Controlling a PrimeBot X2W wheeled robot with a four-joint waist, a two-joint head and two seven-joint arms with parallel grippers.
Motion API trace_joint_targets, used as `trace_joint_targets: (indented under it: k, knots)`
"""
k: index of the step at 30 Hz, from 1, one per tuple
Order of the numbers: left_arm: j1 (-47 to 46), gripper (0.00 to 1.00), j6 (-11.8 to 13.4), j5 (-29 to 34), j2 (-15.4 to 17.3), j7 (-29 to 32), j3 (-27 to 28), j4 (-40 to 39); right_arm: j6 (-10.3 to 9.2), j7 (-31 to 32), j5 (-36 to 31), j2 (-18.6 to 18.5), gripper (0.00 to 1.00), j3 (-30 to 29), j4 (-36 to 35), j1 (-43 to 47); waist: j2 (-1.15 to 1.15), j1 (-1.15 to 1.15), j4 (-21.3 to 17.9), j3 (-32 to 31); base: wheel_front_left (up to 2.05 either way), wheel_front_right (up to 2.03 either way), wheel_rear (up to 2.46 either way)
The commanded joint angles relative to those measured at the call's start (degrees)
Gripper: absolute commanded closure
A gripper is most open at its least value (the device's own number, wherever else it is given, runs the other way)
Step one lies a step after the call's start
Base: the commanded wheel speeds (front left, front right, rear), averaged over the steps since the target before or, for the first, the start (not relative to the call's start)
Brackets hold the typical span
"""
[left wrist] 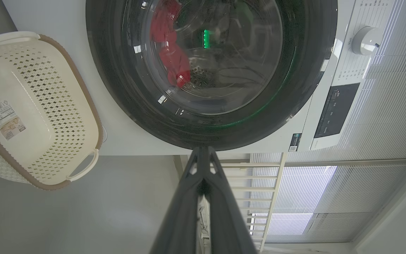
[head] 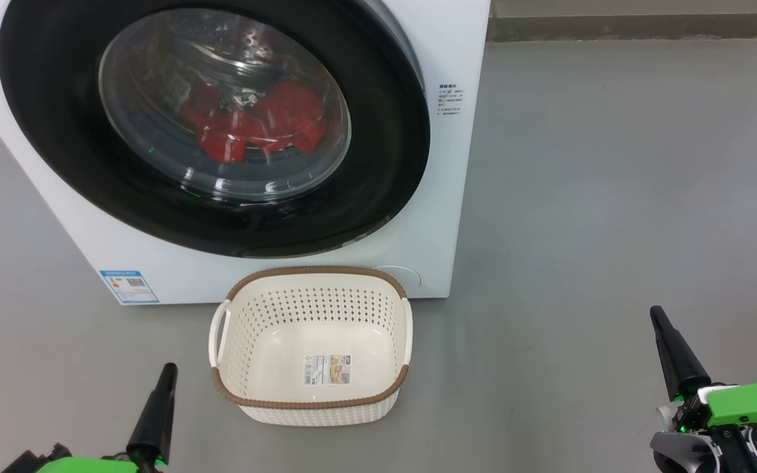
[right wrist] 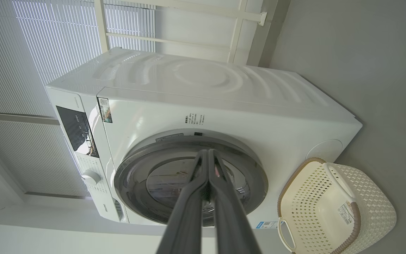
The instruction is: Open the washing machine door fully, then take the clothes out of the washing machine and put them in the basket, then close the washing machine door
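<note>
The white washing machine stands ahead with its black-rimmed round door shut. Red clothes lie in the drum behind the glass window; the left wrist view also catches the clothes through the door. The cream basket with a brown rim sits empty on the floor just in front of the machine. My left gripper is shut and low at the basket's left. My right gripper is shut, well off to the basket's right. In each wrist view the fingertips meet, the left gripper and the right gripper holding nothing.
Grey floor spreads to the machine's right, ending at a wall base at the back. The machine's control panel and white dial sit above the door. Blinds and a white frame stand behind the machine.
</note>
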Motion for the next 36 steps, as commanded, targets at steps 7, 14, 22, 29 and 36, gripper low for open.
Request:
trace_joint_targets:
  k: [7, 14, 22, 29, 36]
  knots:
    - [-2.4, 1.0, -0.4, -0.4, 1.0, 0.2, 1.9, -1.6, -0.03, 0.3, -0.1, -0.5, 1.0, 1.0, -1.7, -2.4, 0.0, 0.0, 0.0, 0.0, 0.0, 0.0, 0.0]
    - [-2.4, 1.0, -0.4, -0.4, 1.0, 0.2, 1.9, -1.6, -0.03, 0.3, -0.1, -0.5, 1.0, 1.0, -1.7, -2.4, 0.0, 0.0, 0.0, 0.0, 0.0, 0.0, 0.0]
    - [-2.4, 1.0, -0.4, -0.4, 1.0, 0.2, 1.9, -1.6, -0.03, 0.3, -0.1, -0.5, 1.0, 1.0, -1.7, -2.4, 0.0, 0.0, 0.0, 0.0, 0.0, 0.0, 0.0]
    - [-2.4, 1.0, -0.4, -0.4, 1.0, 0.2, 1.9, -1.6, -0.03, 0.3, -0.1, -0.5, 1.0, 1.0, -1.7, -2.4, 0.0, 0.0, 0.0, 0.0, 0.0, 0.0, 0.0]
    - [-2.4, 1.0, -0.4, -0.4, 1.0, 0.2, 1.9, -1.6, -0.03, 0.3, -0.1, -0.5, 1.0, 1.0, -1.7, -2.4, 0.0, 0.0, 0.0, 0.0, 0.0, 0.0, 0.0]
